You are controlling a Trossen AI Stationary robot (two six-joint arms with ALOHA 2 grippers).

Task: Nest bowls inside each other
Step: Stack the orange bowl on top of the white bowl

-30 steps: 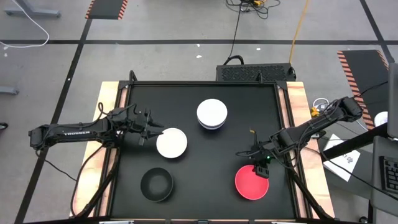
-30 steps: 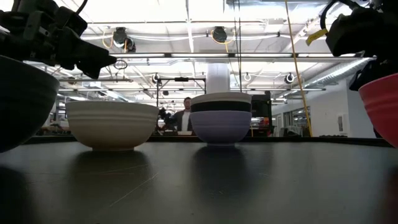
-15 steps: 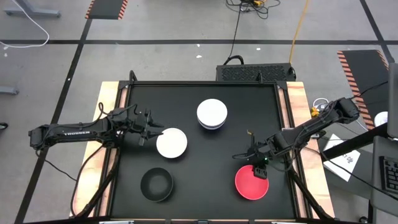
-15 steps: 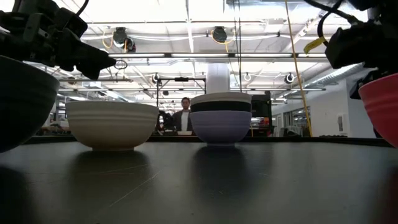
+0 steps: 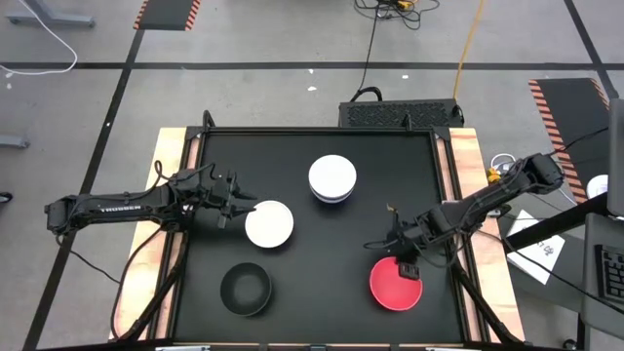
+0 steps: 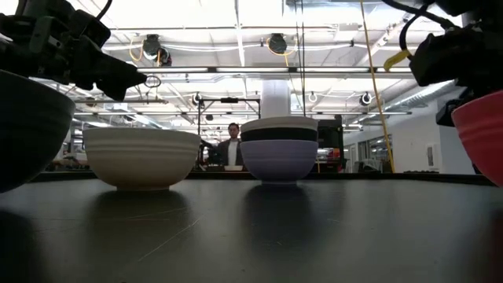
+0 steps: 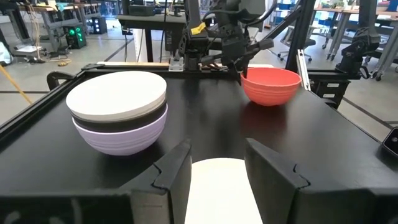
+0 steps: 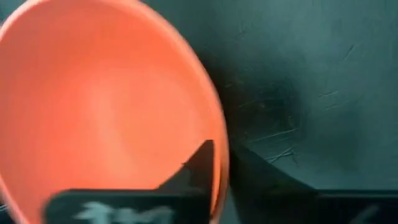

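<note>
A red bowl (image 5: pixel 395 286) stands at the near right of the black table, with my right gripper (image 5: pixel 405 259) shut on its far rim. One white bowl (image 5: pixel 269 223) rests on its base at the middle left. My left gripper (image 5: pixel 244 208) hovers open just above that bowl's left rim, touching nothing. In the left wrist view the white bowl (image 7: pixel 217 186) lies below the gap between the fingers. A stack of a white, a black and a lavender bowl (image 5: pixel 332 178) stands farther back. A single black bowl (image 5: pixel 246 289) sits near the front left. My right gripper pinches the red bowl's far rim (image 8: pixel 219 134), one finger (image 8: pixel 200 163) inside the bowl and the other outside the wall. The fingers come from above, slanting down from the table's right side. The bowl stands upright with its base on the table (image 7: pixel 269 84).
The table's raised frame (image 5: pixel 444 195) and wooden side strips border the black surface. Bare table lies between the red bowl and the black bowl, and in front of the stack. A person (image 6: pixel 233 149) stands far off in the room behind.
My right gripper has sunk a little onto the red bowl's far rim. The left arm and all the other bowls have kept still.
</note>
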